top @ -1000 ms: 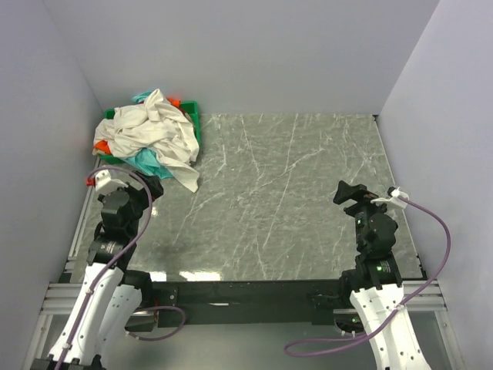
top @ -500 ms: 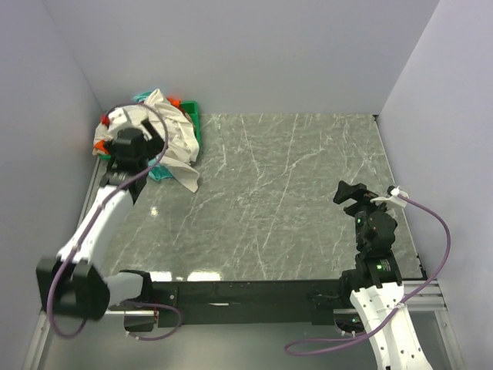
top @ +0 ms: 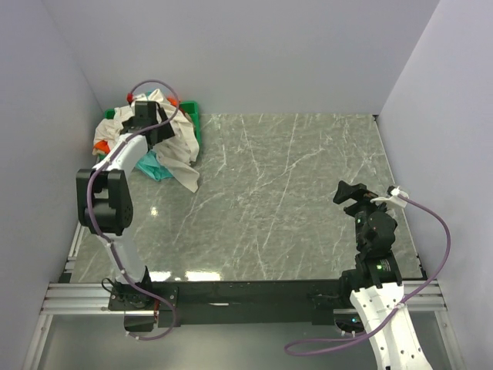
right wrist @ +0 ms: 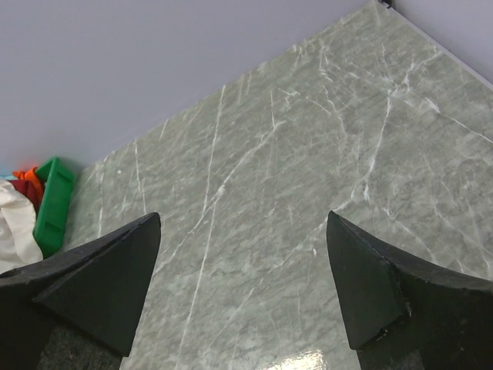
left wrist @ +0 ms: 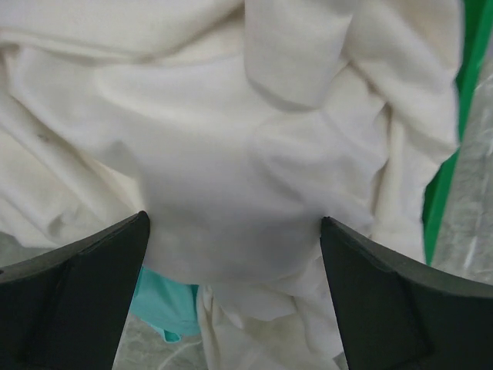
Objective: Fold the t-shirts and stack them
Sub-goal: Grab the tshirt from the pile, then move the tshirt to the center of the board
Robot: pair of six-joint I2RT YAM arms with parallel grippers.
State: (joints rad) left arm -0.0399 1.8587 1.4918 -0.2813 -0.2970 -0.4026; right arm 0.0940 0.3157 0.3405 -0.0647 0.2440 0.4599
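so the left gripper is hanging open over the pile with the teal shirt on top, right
Not quite: the cream-white shirt is on top, not the teal shirt, which only peeks out beneath it, as the left wrist view shows. The left gripper does hang open over the pile.

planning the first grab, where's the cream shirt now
In the top view the cream-white t-shirt tops the heap at the table's far left corner, over the green bin and teal t-shirt, under the open left gripper.
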